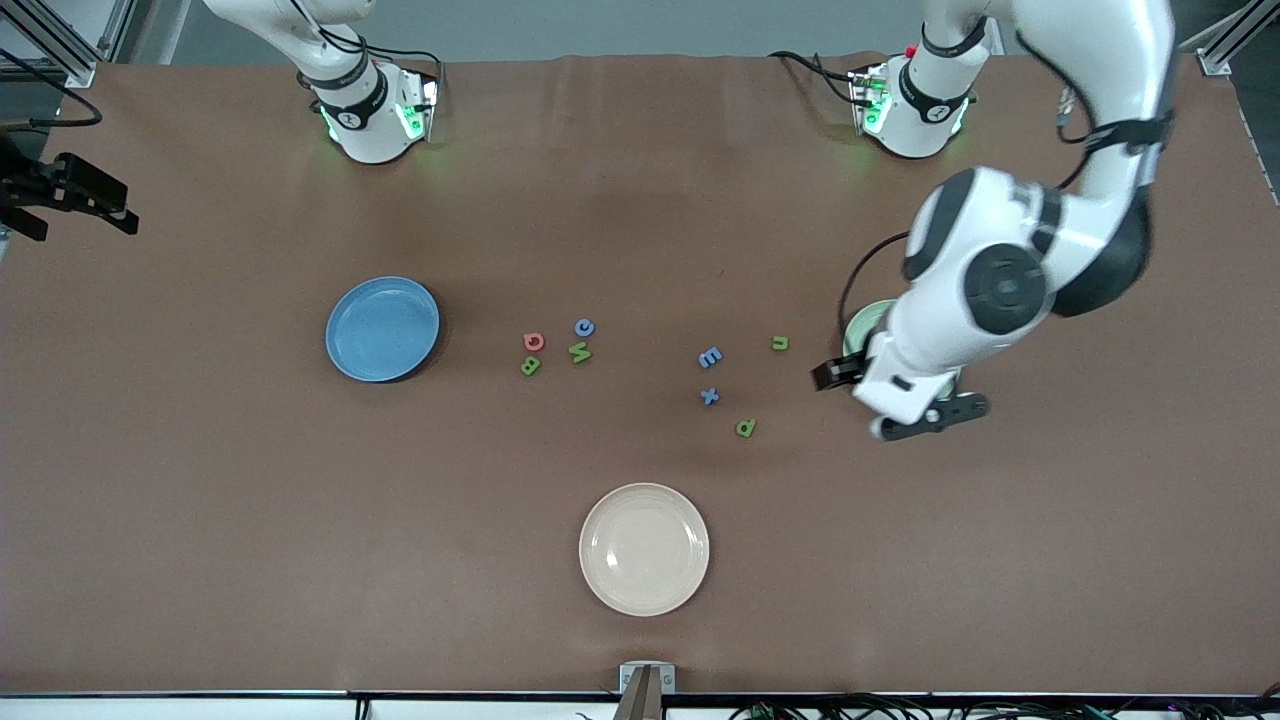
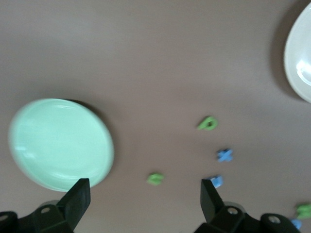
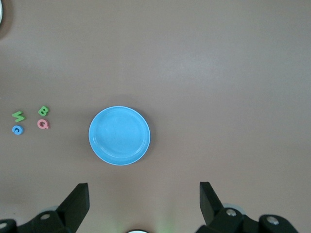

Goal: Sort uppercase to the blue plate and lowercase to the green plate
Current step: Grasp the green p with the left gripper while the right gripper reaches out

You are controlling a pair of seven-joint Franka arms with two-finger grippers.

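Note:
The blue plate [image 1: 383,328] [image 3: 119,135] lies toward the right arm's end. Beside it sit the uppercase letters: red Q [image 1: 533,342], green B [image 1: 530,366], blue C [image 1: 584,327] and green N [image 1: 580,352]. The lowercase letters are the blue three-pronged one [image 1: 710,357], blue x [image 1: 710,396], green p [image 1: 746,428] and green u [image 1: 780,343] [image 2: 155,178]. The left arm covers most of the green plate [image 1: 860,325] [image 2: 60,143]. My left gripper [image 2: 145,195] hangs open and empty over bare table between that plate and the u. My right gripper [image 3: 144,196] waits open, high near its base.
A cream plate [image 1: 644,549] [image 2: 301,53] lies near the front edge, closer to the front camera than all the letters. The left arm's elbow and forearm [image 1: 1010,270] hang over the table toward its own end. The black device [image 1: 60,190] at the table's edge is my right gripper.

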